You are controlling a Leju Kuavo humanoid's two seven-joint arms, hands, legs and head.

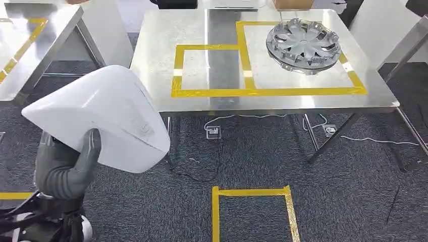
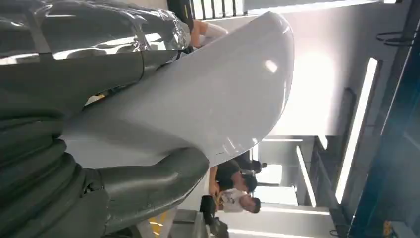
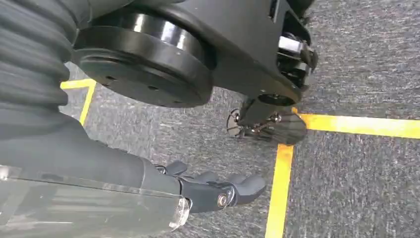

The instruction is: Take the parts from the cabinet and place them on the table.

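My left hand (image 1: 68, 166) grips a large glossy white shell-shaped part (image 1: 103, 116), raised at the left in front of the table's near left corner. Up close in the left wrist view the thumb (image 2: 148, 186) presses on the white part (image 2: 198, 99). A silver wheel cover (image 1: 303, 44) lies on the steel table (image 1: 202, 101) inside the right yellow-taped rectangle. The smaller left taped rectangle (image 1: 209, 70) has nothing in it. My right hand (image 3: 198, 188) hangs over the grey carpet, fingers loosely extended and holding nothing.
A second steel table (image 1: 30, 35) stands at the far left. Cables and floor sockets (image 1: 213, 132) lie under the main table. A yellow tape square (image 1: 252, 212) marks the carpet ahead. People stand in the background of the left wrist view.
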